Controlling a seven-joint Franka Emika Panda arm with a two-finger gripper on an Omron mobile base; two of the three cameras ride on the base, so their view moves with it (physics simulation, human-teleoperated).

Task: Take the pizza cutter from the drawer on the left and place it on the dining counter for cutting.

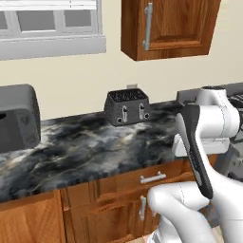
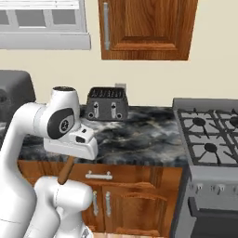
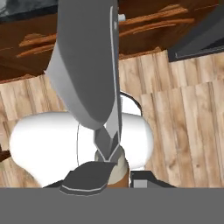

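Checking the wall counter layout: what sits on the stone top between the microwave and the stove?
The toaster stands on the wall counter between the microwave and the stove, against the back wall; the stone beside it is bare. The right base view shows this.

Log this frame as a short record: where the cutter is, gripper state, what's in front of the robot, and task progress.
cutter: pizza cutter held in the gripper, wheel large in the hand view, brown handle poking below the hand in the right base view
gripper: shut on the cutter
ahead: wall counter with toaster, stove to the right
drawers: those under the counter closed
progress: cutter picked up, not yet placed
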